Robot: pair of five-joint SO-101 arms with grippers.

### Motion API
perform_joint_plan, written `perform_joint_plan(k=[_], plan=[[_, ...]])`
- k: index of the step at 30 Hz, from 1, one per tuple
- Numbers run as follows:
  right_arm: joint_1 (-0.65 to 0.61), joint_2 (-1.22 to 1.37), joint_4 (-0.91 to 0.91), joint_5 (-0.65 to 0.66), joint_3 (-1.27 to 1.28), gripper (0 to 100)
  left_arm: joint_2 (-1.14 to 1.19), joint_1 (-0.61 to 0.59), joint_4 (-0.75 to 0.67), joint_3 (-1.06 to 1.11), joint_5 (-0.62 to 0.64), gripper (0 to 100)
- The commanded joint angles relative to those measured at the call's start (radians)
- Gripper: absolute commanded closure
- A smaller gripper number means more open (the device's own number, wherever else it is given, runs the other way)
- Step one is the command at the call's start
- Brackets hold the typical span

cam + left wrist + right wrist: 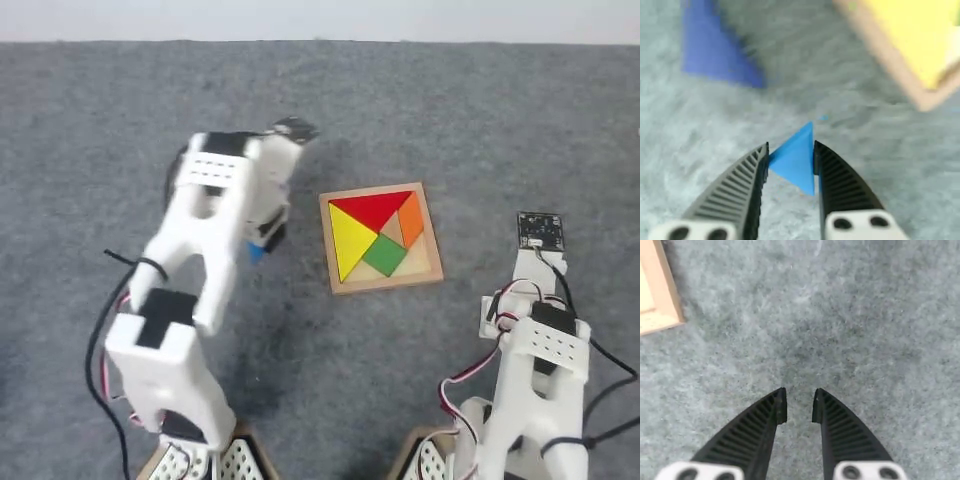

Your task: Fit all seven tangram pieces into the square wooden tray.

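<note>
My left gripper (790, 156) is shut on a small light-blue triangle (796, 159), held just above the grey carpet. In the high view a corner of that triangle (257, 251) peeks out under the left arm, left of the square wooden tray (428, 268). Inside the tray lie a red triangle (372, 208), a yellow triangle (350, 240), an orange piece (411, 217) and a green square (384, 255). A darker blue triangle (710, 50) lies on the carpet beyond my left gripper. My right gripper (799, 407) hovers over bare carpet, slightly open and holding nothing, near a tray corner (662, 300).
The left arm (200, 270) stretches over the carpet left of the tray. The right arm (535, 345) stands right of the tray and nearer the front. Grey carpet (450, 110) covers the whole table.
</note>
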Motion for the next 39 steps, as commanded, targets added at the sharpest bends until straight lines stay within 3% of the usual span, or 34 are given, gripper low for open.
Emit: perform_joint_plan(k=[1, 11, 22, 36, 39], plan=[[0.047, -0.038, -0.012, 0.003, -0.009, 90.8, -0.072, 0.143, -0.011, -0.015, -0.097, 99], [0.051, -0.038, -0.015, 0.002, -0.011, 90.8, -0.054, 0.347, -0.157, -0.015, -0.247, 99], [0.058, -0.038, -0.010, 0.002, -0.018, 90.8, -0.048, 0.422, -0.222, 0.001, -0.374, 99], [0.058, -0.038, -0.010, 0.002, -0.020, 90.8, 0.083, 0.431, -0.261, 0.004, -0.407, 98], [0.058, -0.038, -0.010, 0.002, -0.020, 90.8, 0.081, 0.422, -0.259, 0.004, -0.407, 93]])
